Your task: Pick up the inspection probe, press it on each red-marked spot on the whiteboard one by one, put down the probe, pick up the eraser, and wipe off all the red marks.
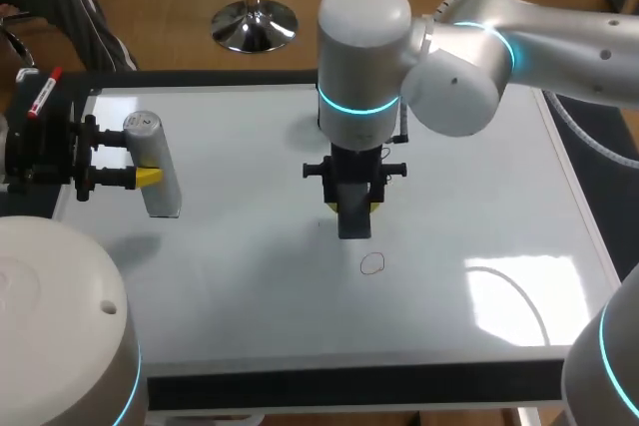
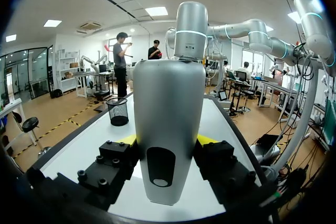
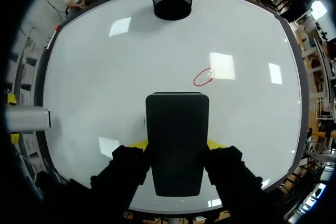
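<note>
The whiteboard covers the table. A small red loop mark sits near its middle and shows ahead of the eraser as the red mark. At the board's left side my left gripper is shut on the grey cylindrical probe. In the wrist view the probe fills the gap between the yellow-tipped fingers. My right gripper hangs over the board's centre, shut on the black eraser, just behind the mark. The eraser points down at the board.
A marker with a red cap lies at the far left beside the board's frame. The board's black frame runs along the near edge. Bare white board stretches right and front left.
</note>
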`<state>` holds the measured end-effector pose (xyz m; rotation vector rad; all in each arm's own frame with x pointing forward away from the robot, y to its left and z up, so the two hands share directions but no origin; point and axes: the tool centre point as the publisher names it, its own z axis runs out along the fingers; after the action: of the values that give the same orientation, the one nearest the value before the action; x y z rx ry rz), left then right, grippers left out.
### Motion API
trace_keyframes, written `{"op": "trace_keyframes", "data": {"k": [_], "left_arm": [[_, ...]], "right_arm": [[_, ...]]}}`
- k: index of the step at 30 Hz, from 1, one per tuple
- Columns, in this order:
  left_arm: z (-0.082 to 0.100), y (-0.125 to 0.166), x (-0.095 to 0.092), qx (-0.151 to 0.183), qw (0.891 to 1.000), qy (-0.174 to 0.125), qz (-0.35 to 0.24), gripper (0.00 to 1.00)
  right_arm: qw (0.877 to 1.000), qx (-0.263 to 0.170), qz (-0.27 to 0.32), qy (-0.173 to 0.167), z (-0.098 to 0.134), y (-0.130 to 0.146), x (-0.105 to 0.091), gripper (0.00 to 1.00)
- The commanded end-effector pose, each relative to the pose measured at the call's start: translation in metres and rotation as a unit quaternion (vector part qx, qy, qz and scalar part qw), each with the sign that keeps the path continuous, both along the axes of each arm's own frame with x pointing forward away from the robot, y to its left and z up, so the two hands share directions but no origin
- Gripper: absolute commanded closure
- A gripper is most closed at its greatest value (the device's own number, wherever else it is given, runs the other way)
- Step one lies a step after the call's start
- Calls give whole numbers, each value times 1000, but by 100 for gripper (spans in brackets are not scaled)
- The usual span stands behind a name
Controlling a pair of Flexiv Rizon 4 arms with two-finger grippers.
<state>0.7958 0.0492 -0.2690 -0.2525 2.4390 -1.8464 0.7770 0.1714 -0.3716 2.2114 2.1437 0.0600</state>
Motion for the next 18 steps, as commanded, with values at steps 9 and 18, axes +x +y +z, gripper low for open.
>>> {"op": "trace_keyframes", "data": {"k": [9,18], "left_arm": [[1,1,-1,-1,1000,-1,0,100],[1,1,-1,-1,1000,-1,0,100]], "right_arm": [[1000,9,-1,9,20,-42,-15,100],[1000,-1,7,6,31,-60,-31,100]]}}
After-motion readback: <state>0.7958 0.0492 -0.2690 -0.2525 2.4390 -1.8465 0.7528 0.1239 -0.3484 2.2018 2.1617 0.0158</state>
